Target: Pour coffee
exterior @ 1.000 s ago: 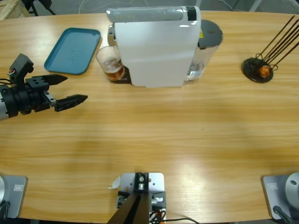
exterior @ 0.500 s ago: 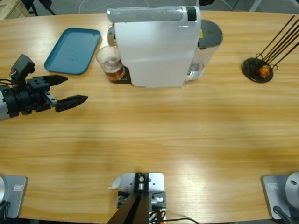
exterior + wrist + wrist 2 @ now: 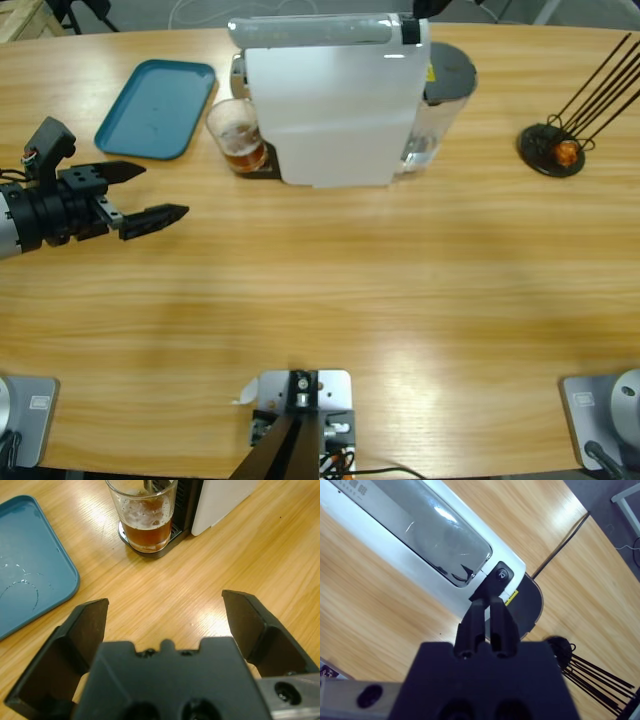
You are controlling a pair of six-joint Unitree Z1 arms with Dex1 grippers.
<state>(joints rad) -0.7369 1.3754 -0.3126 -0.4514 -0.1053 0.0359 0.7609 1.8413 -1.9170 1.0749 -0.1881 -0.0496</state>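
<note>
The coffee (image 3: 146, 535) is a reddish-brown liquid with foam in a clear glass (image 3: 142, 507). The glass (image 3: 236, 132) stands on the drip tray under the spout of the white coffee machine (image 3: 330, 110). My left gripper (image 3: 158, 189) hovers open over the table to the left of the glass, pointing toward it, with nothing between its jaws (image 3: 165, 602). My right gripper (image 3: 487, 600) is shut, its tips just above the black button (image 3: 501, 573) on the machine's top (image 3: 420, 535). In the high view only a black tip of it (image 3: 424, 6) shows, at the top edge.
A blue tray (image 3: 155, 108) lies at the back left, beside the glass. A black wire capsule stand (image 3: 553, 150) with an orange item sits at the far right. The machine's dark water tank (image 3: 447, 78) is on its right side.
The black tip at the top edge above the machine has shifted slightly left. The left arm and the glass have not moved.
</note>
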